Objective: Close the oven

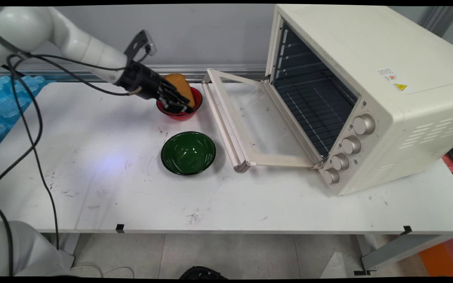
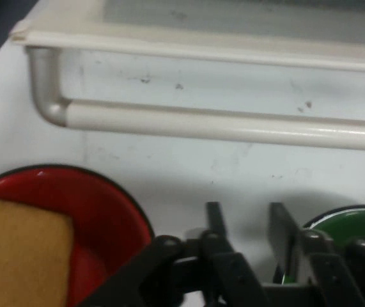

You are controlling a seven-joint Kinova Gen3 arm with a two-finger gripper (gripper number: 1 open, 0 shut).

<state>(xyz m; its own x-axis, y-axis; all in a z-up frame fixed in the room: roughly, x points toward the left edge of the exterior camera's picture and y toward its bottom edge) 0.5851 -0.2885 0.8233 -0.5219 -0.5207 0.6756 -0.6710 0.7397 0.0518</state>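
A slice of brown bread [image 1: 181, 88] leans upright in a small red bowl [image 1: 189, 114] at the back of the table. My black gripper [image 1: 180, 104] reaches over the bowl's near-left rim, just in front of the bread. In the hand view the bread [image 2: 19, 249] and red bowl [image 2: 108, 208] lie to the left of the gripper [image 2: 246, 220]. Its fingers [image 2: 214, 217] stand a little apart, with only white table showing between them. It is open and holds nothing. A green bowl [image 2: 348, 220] peeks in at the right.
An empty green bowl [image 1: 188, 152] stands in front of the red one. A cream toaster oven [image 1: 368, 78] fills the right side, its glass door [image 1: 258, 129] folded down onto the table, the door handle [image 1: 220, 122] close to both bowls. Black cables hang at the left.
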